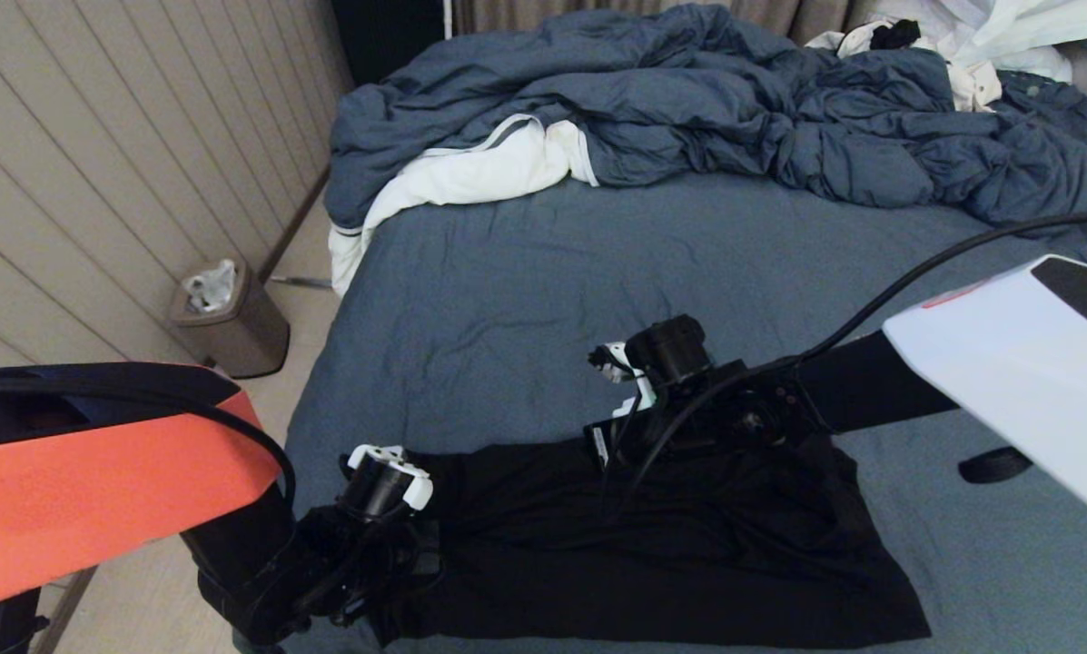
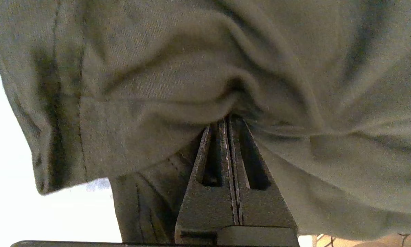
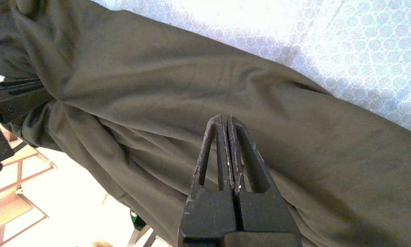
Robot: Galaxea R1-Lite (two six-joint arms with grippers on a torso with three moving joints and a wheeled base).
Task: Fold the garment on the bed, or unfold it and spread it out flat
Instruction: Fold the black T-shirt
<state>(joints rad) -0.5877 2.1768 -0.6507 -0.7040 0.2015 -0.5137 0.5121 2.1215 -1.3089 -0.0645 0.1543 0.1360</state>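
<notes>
We begin with the bed (image 1: 525,300), whose slate-blue sheet fills most of the head view. A rumpled duvet (image 1: 734,118) is bunched along the far side, and a pile of white clothes (image 1: 988,36) sits at the far right corner. This leaves the near half of the sheet bare, which we judge to be the working area.

The T-shirt (image 1: 670,563) lies on that near part of the bed, close to the near edge, as a wide black band with several creases. No print or lettering shows on the visible side. Its near left corner stops short of the bed's edge.

We find the left gripper (image 2: 227,120) at that left end of the shirt, fingers pressed together with cloth gathered at their tips; the fabric puckers into the closed jaws, so we read this as a pinch on the T-shirt near a stitched hem. The right gripper (image 3: 225,118) is over the far edge of the shirt, fingers also pressed together. Whether it holds cloth we cannot tell; the fabric lies smooth behind its tips.

We judge that two separated grip points would allow the shirt to be lifted or drawn evenly.

A small bin (image 1: 234,327) stands on the floor beside the bed.
</notes>
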